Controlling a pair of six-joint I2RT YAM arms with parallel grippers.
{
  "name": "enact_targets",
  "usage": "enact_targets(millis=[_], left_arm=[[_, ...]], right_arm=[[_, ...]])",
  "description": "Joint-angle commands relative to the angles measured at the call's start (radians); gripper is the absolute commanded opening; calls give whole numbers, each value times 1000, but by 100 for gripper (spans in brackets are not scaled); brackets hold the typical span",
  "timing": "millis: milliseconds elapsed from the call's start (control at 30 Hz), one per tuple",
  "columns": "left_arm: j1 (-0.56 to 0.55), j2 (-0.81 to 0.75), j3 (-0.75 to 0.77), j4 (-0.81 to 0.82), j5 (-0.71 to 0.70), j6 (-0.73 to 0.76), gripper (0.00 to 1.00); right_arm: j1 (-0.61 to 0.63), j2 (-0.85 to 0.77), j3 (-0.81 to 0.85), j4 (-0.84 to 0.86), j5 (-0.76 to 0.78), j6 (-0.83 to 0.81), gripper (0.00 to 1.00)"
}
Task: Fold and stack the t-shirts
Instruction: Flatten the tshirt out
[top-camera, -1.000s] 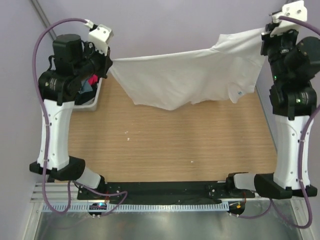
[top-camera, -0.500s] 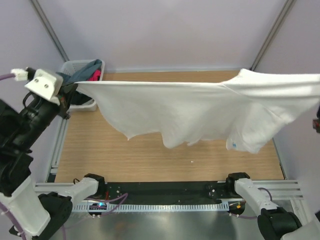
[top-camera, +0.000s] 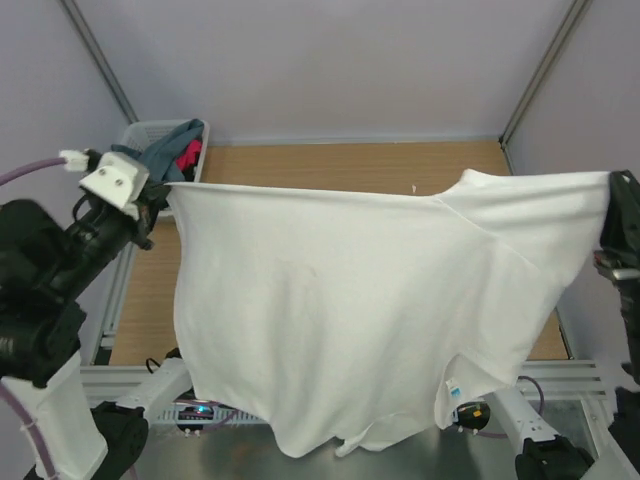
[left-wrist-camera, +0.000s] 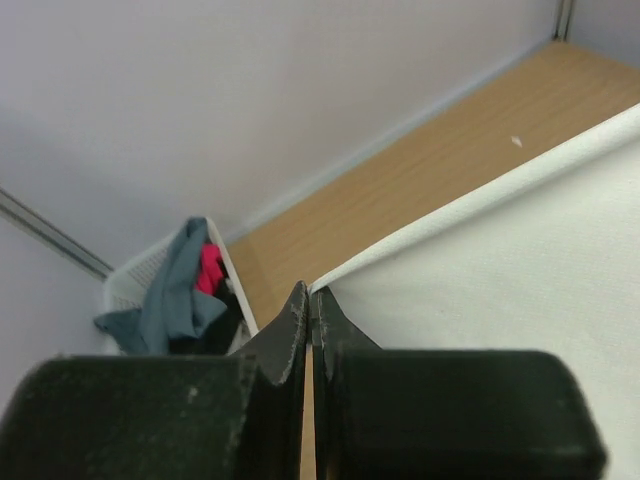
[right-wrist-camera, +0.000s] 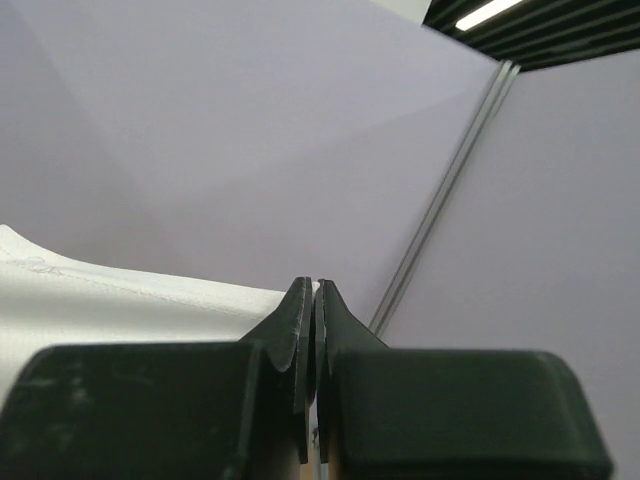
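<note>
The white t-shirt (top-camera: 350, 310) hangs spread out high above the table, stretched between both arms, its lower part drooping toward the camera with a small label (top-camera: 453, 388). My left gripper (top-camera: 160, 192) is shut on its left top corner, seen in the left wrist view (left-wrist-camera: 311, 293) with the cloth (left-wrist-camera: 500, 250) running off to the right. My right gripper (top-camera: 607, 190) is shut on the right top corner, seen in the right wrist view (right-wrist-camera: 313, 288) with the cloth (right-wrist-camera: 120, 300) at left. Grey-teal (top-camera: 160, 150) and pink-red (top-camera: 188, 155) shirts lie in the basket.
The white lattice basket (top-camera: 137, 133) stands at the table's far left corner, also in the left wrist view (left-wrist-camera: 140, 280). The wooden table (top-camera: 330, 165) shows behind the shirt. Frame posts rise at the back corners, and purple walls enclose the cell.
Both arms have lifted the white t-shirt higher and toward the camera. It now hangs as a wide flat sheet covering most of the table, where before it showed as a narrower band stretched between both arms.
</note>
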Motion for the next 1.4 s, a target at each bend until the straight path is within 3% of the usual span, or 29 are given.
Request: enact_targets(millis=[0,133,267,433,567,800,933,1100,1367], left_arm=[[14,57,-167,6,-31,6,0],[14,107,-410,55,-16,70,0],[12,291,-631,187,-42,149,0],[12,594,-653,328,-112,222,0],[14,935,-483,335,-119,214,0],[14,1257,-213,361,-119,199,0],[15,1374,-52,341,-146,197,0],[14,1422,98,308,-155,145,0],[-33,1192,118,289,-114,75,0]], right_arm=[[17,32,-195,71,111,-91,1],[23,32,-477,151,103,-147,1],[20,99,-850,339,111,-200,2],[-25,397,-1007,548,55,-185,1],[-109,816,-852,633,17,-110,1],[-123,1314,-331,507,26,-75,1],[-121,1499,-36,408,46,-50,1],[-115,1527,19,395,72,-53,1],[-117,1208,-156,383,49,-6,1]])
